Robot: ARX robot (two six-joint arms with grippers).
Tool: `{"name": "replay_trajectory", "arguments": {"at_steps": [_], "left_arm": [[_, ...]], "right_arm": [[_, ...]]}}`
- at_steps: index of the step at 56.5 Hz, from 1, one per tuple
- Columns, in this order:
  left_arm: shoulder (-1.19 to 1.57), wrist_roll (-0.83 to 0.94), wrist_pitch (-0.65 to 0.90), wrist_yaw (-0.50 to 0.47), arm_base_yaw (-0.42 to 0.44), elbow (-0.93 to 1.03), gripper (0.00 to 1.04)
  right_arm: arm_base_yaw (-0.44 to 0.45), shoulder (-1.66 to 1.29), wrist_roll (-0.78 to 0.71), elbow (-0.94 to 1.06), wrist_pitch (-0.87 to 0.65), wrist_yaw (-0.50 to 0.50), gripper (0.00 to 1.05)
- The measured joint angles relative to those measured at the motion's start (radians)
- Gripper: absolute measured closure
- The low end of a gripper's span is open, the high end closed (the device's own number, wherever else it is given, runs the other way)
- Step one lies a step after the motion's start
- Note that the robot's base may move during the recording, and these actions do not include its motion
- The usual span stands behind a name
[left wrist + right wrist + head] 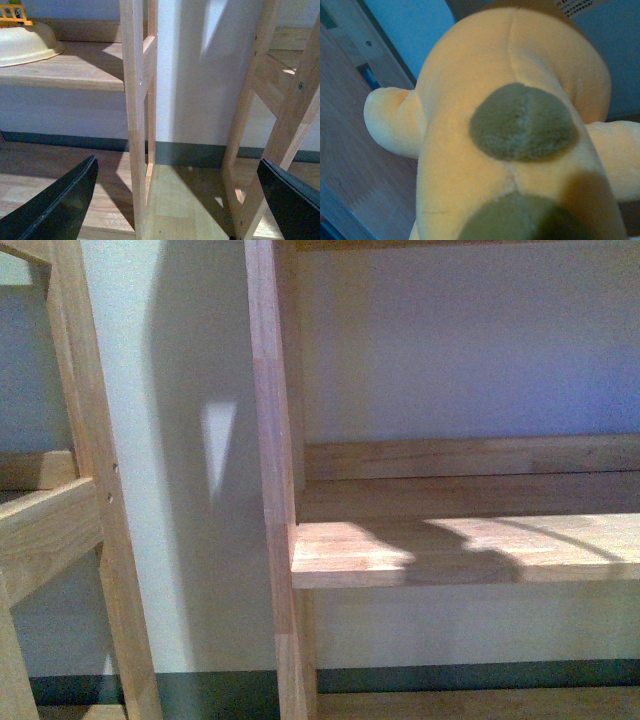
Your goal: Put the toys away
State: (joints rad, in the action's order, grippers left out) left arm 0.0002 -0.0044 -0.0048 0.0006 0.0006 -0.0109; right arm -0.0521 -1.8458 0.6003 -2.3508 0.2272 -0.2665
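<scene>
Plush (pixel 510 125) fills your right wrist view, close against the camera, above a wood shelf (pixel 365 165); whether the right fingers grip it you cannot tell. Your left fingers (pixel 55 205) stand wide apart, empty, before the shelf post (pixel 137 120); a cream bowl (pixel 25 45) sits on the shelf (pixel 75 70) beside that post.

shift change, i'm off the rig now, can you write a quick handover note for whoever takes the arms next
Left gripper: open, holds nothing, facing the wooden shelf uprights and the wall.
Right gripper: not in view; its wrist camera is filled by the orange-yellow plush toy, very close to the lens. Whether it is gripped cannot be told.
Front view: bare wooden shelf, no toy on it.
A cream bowl sits on a shelf in the left wrist view.
Done: the toy seems to be at the right arm.
Left: confirm the grip and put the toy away.
</scene>
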Motion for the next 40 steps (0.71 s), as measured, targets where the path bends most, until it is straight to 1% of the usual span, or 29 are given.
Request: {"name": "replay_trajectory", "arguments": {"at_steps": [9,40], "left_arm": [[0.000,0.000,0.000,0.000,0.000,0.000,0.06],[0.000,0.000,0.000,0.000,0.000,0.000,0.06]], "right_arm": [[0.006,-0.034,0.018,-0.034,0.005,0.001,0.86],[0.003,-0.087,0.066,-0.017,-0.050,-0.010,0.86]]}}
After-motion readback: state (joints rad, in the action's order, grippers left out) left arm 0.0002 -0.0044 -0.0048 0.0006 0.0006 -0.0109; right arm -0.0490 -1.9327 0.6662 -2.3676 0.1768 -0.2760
